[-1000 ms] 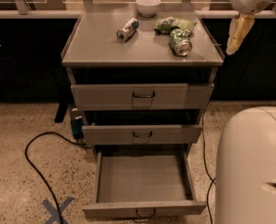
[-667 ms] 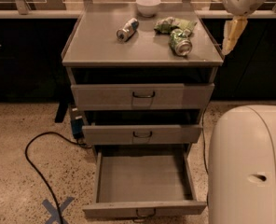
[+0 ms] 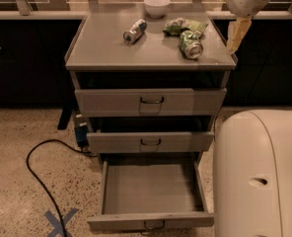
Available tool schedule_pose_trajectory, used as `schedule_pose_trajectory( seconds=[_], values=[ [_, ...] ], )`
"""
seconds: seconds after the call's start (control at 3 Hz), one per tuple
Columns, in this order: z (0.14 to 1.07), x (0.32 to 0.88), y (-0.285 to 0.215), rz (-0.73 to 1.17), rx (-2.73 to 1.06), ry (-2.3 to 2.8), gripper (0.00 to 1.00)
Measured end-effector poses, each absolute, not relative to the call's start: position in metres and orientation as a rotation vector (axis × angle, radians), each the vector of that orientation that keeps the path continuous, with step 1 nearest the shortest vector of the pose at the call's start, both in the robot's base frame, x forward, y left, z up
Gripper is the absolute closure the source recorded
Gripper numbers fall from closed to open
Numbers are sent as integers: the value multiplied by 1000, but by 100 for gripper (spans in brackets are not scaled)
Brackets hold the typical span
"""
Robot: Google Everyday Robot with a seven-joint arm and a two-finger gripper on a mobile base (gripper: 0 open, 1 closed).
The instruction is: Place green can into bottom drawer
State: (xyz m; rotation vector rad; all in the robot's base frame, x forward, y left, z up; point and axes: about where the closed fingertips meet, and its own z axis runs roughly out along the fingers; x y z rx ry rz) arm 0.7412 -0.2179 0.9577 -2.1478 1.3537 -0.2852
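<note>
The green can (image 3: 190, 44) lies on its side on the right part of the grey cabinet top (image 3: 106, 51), shiny end toward me. The bottom drawer (image 3: 151, 220) is pulled wide open at the foot of the cabinet and shows a bare grey floor inside. My gripper (image 3: 227, 11) hangs at the upper right, just past the cabinet's right edge, to the right of the can and apart from it. One pale yellow finger (image 3: 237, 32) points down and another points left near the top edge.
A silver-and-blue can (image 3: 135, 31) lies left of the green can. A green foil snack bag (image 3: 183, 25) and a white bowl (image 3: 156, 6) sit behind it. The two upper drawers (image 3: 151, 101) stand slightly open. A black cable (image 3: 37, 177) runs over the floor. My white arm (image 3: 259, 172) fills the lower right.
My arm and gripper have drifted left toward the cabinet top. The cans, bag, bowl and drawers have not moved.
</note>
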Motion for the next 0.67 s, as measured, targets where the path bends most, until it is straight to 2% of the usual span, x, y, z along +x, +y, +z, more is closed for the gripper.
schedule_pose_trajectory(
  seconds=[0.67],
  values=[
    [930, 755, -249, -368, -2200, 1397, 0]
  ],
)
